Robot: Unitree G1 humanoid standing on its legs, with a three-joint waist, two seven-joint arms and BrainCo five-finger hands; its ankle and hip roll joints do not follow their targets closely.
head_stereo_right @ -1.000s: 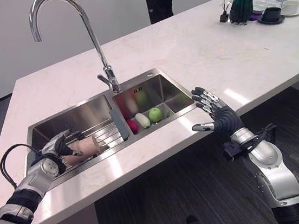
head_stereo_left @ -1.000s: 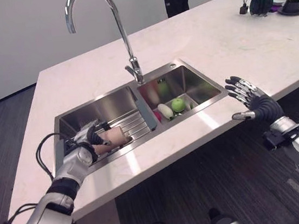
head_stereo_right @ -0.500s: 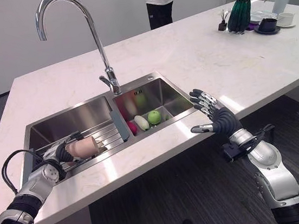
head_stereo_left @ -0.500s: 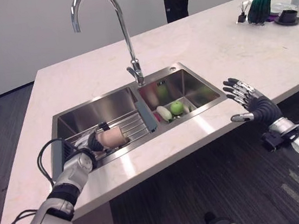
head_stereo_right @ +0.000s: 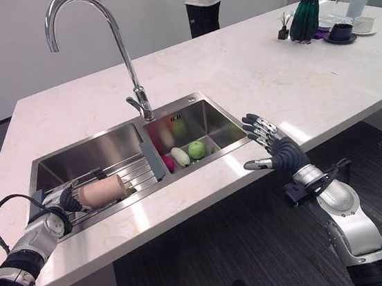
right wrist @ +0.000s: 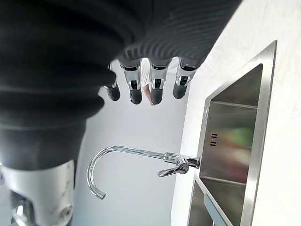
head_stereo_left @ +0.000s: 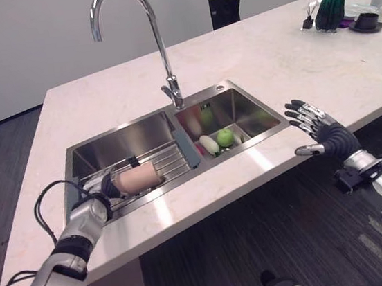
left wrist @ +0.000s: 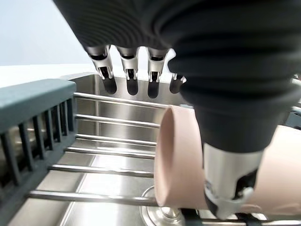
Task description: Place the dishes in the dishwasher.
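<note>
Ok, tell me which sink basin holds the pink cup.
The left basin, the one with the wire rack; the pink cup lies there on its side. The right basin holds fruit instead.

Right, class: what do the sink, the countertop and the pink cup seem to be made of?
Sink: brushed stainless steel, going by its grey sheen and blurred reflections. Countertop: polished pale stone, perhaps marble or an imitation, with faint veining and glare. Pink cup: matte, opaque, probably ceramic or plastic; the look leaves it open.

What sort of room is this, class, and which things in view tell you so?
Probably a kitchen: a double steel sink set in a pale stone island counter, a tall curved tap, and a green apple in the right basin.
</note>
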